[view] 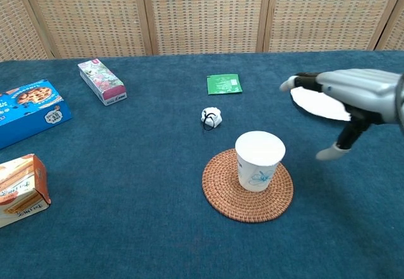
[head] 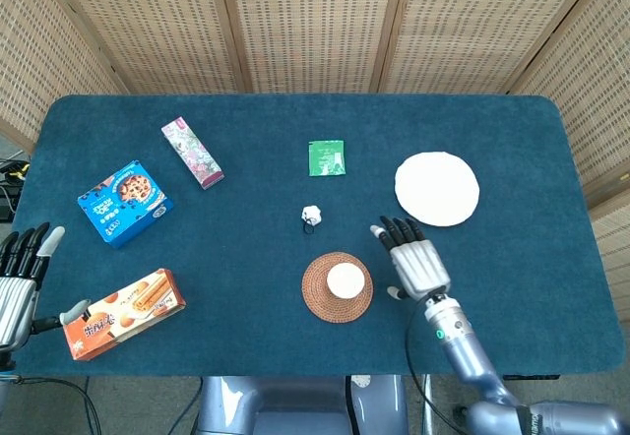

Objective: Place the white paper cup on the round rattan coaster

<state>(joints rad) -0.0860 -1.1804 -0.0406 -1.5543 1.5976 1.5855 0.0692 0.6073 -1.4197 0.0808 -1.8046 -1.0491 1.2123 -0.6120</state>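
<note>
The white paper cup (head: 346, 279) (view: 259, 161) stands upright on the round rattan coaster (head: 319, 295) (view: 222, 194), a little right of its middle. My right hand (head: 415, 261) (view: 351, 95) hovers to the right of the cup, apart from it, fingers spread and holding nothing. At the far left edge of the head view my left hand (head: 18, 279) hovers with fingers apart, empty, beside the orange snack box (head: 123, 312); the chest view does not show that hand.
A white round plate (head: 437, 188) lies behind my right hand. A small white crumpled object (head: 311, 217) sits just behind the coaster, a green packet (head: 326, 157) further back. A blue cookie box (head: 124, 202) and a pink patterned box (head: 192, 153) lie at the left.
</note>
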